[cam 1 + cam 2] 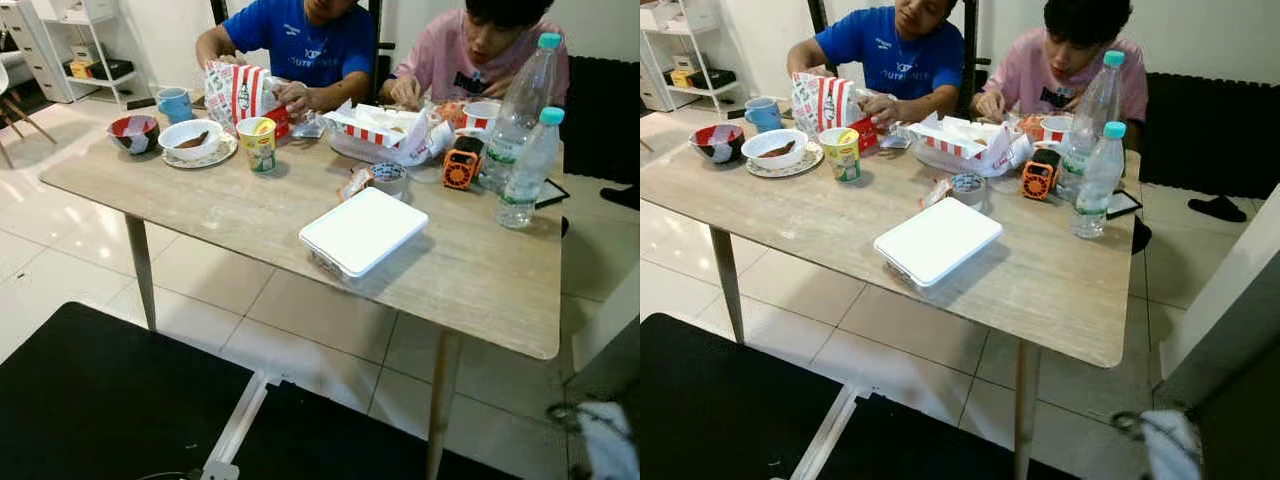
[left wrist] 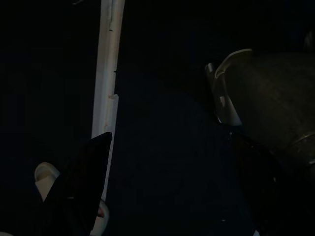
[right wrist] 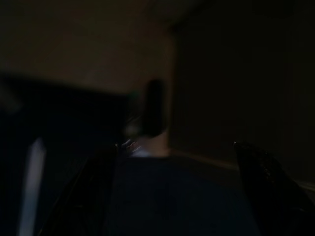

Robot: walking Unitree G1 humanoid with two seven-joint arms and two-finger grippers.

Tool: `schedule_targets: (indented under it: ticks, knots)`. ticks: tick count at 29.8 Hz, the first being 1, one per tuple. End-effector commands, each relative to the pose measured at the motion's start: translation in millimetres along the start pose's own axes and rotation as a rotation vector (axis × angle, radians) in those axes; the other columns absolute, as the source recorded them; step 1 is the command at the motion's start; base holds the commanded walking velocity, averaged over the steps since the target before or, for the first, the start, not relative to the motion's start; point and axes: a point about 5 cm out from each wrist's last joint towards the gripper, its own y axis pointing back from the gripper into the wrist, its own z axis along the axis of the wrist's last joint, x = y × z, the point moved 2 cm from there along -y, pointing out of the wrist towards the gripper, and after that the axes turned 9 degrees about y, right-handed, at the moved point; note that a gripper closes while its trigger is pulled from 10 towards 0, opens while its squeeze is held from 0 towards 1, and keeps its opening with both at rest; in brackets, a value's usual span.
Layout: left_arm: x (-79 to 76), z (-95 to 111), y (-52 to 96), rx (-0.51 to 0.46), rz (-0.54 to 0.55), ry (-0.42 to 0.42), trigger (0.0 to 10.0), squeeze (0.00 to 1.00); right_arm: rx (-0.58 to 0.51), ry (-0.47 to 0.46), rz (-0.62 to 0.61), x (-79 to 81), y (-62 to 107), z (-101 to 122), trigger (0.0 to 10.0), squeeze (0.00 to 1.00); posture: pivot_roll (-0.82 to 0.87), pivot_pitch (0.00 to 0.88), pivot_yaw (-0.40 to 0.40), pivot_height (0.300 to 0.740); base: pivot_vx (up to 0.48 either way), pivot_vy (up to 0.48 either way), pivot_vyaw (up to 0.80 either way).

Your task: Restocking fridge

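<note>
Right wrist view dark and blurred, right pincer spread, left pincer spread.

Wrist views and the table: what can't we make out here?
- White lidded box, eye views: the lid hides its contents.
- Two water bottles: labels too small to read.
- Red-striped food boxes: paper covers what is inside.
- Right wrist view: dark and blurred; the room beyond the right claw is unreadable.
- Left wrist view: very dark; the pale shape beside the left claw fingers cannot be identified.
- Both people: cut off by the top edge.
</note>
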Motion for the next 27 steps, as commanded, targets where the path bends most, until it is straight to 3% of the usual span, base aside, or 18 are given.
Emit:
schedule_targets:
  ticks: [1, 2, 6, 8, 9, 10, 11, 12, 13, 14, 15, 16, 17, 19, 20, 21, 23, 27]
  knots:
    - [-1.9, -3, 0.1, 0.009, -0.002, 0.013, 10.0, 0.00, -0.032, -0.039, -0.043, -6.8, 0.0, 13, 10.0, 0.00, -0.01, 0.000, 0.040, 0.740, 0.000, 0.000, 0.00]
    - [-1.9, -3, 0.1, 0.009, -0.002, 0.013, 10.0, 0.00, -0.032, -0.039, -0.043, -6.8, 0.0, 13, 10.0, 0.00, -0.01, 0.000, 0.040, 0.740, 0.000, 0.000, 0.00]
    - [-2.1, -3, 0.1, 0.007, -0.010, 0.014, 10.0, 0.00, -0.336, -0.233, -0.232, -64.7, 13.6, 102, 10.0, 0.00, -0.01, 0.000, 0.035, 0.740, 0.000, 0.000, 0.00]
    - [-2.1, -3, 0.1, 0.007, -0.010, 0.014, 10.0, 0.00, -0.336, -0.233, -0.232, -64.7, 13.6, 102, 10.0, 0.00, -0.01, 0.000, 0.035, 0.740, 0.000, 0.000, 0.00]
    - [-1.9, -3, 0.2, 0.007, -0.010, 0.014, 10.0, 0.00, -0.398, -0.275, -0.258, -73.9, 18.9, 117, 10.0, 0.00, -0.01, 0.000, 0.035, 0.740, 0.000, 0.000, 0.00]
    - [-1.9, -3, 0.2, 0.007, -0.010, 0.014, 10.0, 0.00, -0.398, -0.275, -0.258, -73.9, 18.9, 117, 10.0, 0.00, -0.01, 0.000, 0.035, 0.740, 0.000, 0.000, 0.00]
    - [-1.7, -3, 0.2, 0.007, -0.011, 0.015, 10.0, 0.00, -0.467, -0.352, -0.250, -80.4, 24.6, 132, 10.0, 0.00, -0.01, 0.000, 0.034, 0.740, 0.000, 0.000, 0.00]
    - [-1.7, -3, 0.2, 0.007, -0.011, 0.015, 10.0, 0.00, -0.467, -0.352, -0.250, -80.4, 24.6, 132, 10.0, 0.00, -0.01, 0.000, 0.034, 0.740, 0.000, 0.000, 0.00]
    - [-1.5, -3, 0.3, 0.008, -0.012, 0.018, 10.0, 0.00, -0.578, -0.464, -0.206, -86.8, 35.2, 157, 10.0, 0.00, -0.01, 0.000, 0.032, 0.740, 0.000, 0.000, 0.00]
    - [-1.5, -3, 0.3, 0.008, -0.012, 0.018, 10.0, 0.00, -0.578, -0.464, -0.206, -86.8, 35.2, 157, 10.0, 0.00, -0.01, 0.000, 0.032, 0.740, 0.000, 0.000, 0.00]
    - [-1.3, -3, 0.2, 0.008, -0.012, 0.023, 10.0, 0.00, -0.689, -0.582, -0.149, -92.9, 47.8, 182, 10.0, 0.00, 0.00, 0.000, 0.026, 0.740, 0.000, 0.000, 0.00]
    - [-1.3, -3, 0.2, 0.008, -0.012, 0.023, 10.0, 0.00, -0.689, -0.582, -0.149, -92.9, 47.8, 182, 10.0, 0.00, 0.00, 0.000, 0.026, 0.740, 0.000, 0.000, 0.00]
    - [-1.0, -2, 0.2, 0.006, -0.012, 0.030, 10.0, 0.00, -0.811, -0.737, -0.035, -95.5, 63.6, 210, 10.0, 0.00, 0.00, 0.000, 0.025, 0.740, 0.000, 0.000, 0.00]
    - [-0.6, -2, 0.3, 0.004, -0.011, 0.035, 10.0, 0.00, -1.006, -0.873, 0.206, -90.8, 93.4, 253, 10.0, 0.00, 0.00, 0.000, 0.025, 0.740, 0.000, 0.000, 0.00]
    - [-0.4, -2, 0.3, 0.005, -0.010, 0.036, 10.0, 0.00, -1.069, -0.871, 0.280, -87.0, 105.1, 266, 10.0, 0.00, 0.00, 0.000, 0.028, 0.740, 0.000, 0.000, 0.00]
    - [-0.4, -2, 0.3, 0.005, -0.010, 0.036, 10.0, 0.00, -1.069, -0.871, 0.280, -87.0, 105.1, 266, 10.0, 0.00, 0.00, 0.000, 0.028, 0.740, 0.000, 0.000, 0.00]
    - [-0.1, -2, 0.3, 0.002, -0.006, 0.044, 10.0, 0.00, -1.158, -0.834, 0.438, -75.3, 126.0, 289, 10.0, 0.00, 0.00, 0.000, 0.028, 0.740, 0.000, 0.000, 0.00]
    - [0.3, -2, 0.4, -0.001, -0.002, 0.049, 10.0, 0.00, -1.168, -0.789, 0.578, -58.5, 138.4, 303, 10.0, 0.00, -0.01, 0.000, 0.030, 0.740, 0.000, 0.000, 0.00]
